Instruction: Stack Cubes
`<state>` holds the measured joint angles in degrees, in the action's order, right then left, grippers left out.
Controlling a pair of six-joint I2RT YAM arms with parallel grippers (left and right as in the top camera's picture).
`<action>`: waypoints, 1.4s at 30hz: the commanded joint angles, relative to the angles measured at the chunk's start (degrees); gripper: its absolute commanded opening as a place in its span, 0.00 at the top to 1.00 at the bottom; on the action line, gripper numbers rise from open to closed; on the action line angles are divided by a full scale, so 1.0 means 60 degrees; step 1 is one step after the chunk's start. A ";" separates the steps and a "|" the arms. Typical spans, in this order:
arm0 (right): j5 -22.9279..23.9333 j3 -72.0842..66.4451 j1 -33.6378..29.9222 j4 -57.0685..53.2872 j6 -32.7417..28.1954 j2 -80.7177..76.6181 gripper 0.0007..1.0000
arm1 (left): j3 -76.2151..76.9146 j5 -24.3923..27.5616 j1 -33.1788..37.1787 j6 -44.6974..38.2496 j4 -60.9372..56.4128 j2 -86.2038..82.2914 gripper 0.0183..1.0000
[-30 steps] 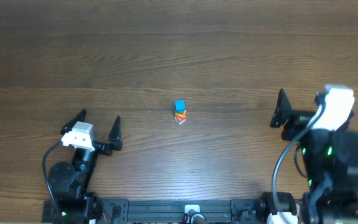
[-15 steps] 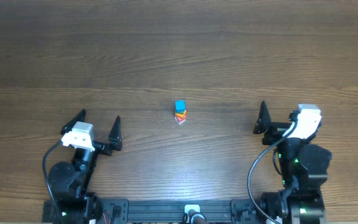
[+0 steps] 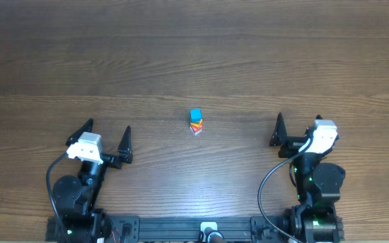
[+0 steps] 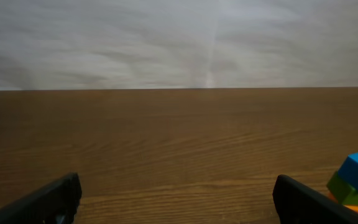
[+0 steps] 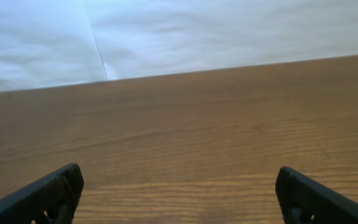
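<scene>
A small stack of cubes (image 3: 196, 121) stands at the middle of the wooden table, a blue cube on top. In the left wrist view the stack (image 4: 354, 184) shows blue over green over orange, off to one side beyond the fingers. My left gripper (image 3: 107, 137) hangs open to the stack's left, well above the table, with nothing in it (image 4: 179, 205). My right gripper (image 3: 297, 128) sits open to the stack's right, also empty (image 5: 179, 199). Both grippers are well apart from the stack.
The wooden table (image 3: 194, 54) stretches bare across the far half. A pale wall (image 5: 229, 31) rises beyond the table's far edge.
The right arm has drawn back toward its base and shifted left, its gripper staying open. The left arm and the stack have not moved.
</scene>
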<state>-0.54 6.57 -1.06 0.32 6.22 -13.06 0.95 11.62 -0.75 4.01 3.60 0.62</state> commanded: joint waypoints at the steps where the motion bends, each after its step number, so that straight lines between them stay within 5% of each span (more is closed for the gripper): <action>1: -0.0076 -0.0452 0.0051 0.0091 0.0062 0.1144 0.01 | -0.0095 -0.0018 -0.0044 -0.0168 -0.0044 -0.0066 0.00; 7: 0.0084 -0.0976 0.0055 0.0106 0.0062 0.2007 0.01 | -0.0095 -0.0018 -0.0044 -0.0168 -0.0044 -0.0066 0.00; 16: 0.1661 -0.1045 0.0379 0.0117 0.0062 0.2127 0.01 | -0.0095 -0.0018 -0.0044 -0.0168 -0.0044 -0.0066 0.00; 42: 0.1534 -0.1045 0.0372 -0.0623 0.0095 0.2124 0.01 | -0.0095 -0.0018 -0.0044 -0.0168 -0.0044 -0.0066 0.00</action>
<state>7.73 0.64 0.84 -3.31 6.26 -0.91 0.95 11.62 -0.75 4.01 3.60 0.62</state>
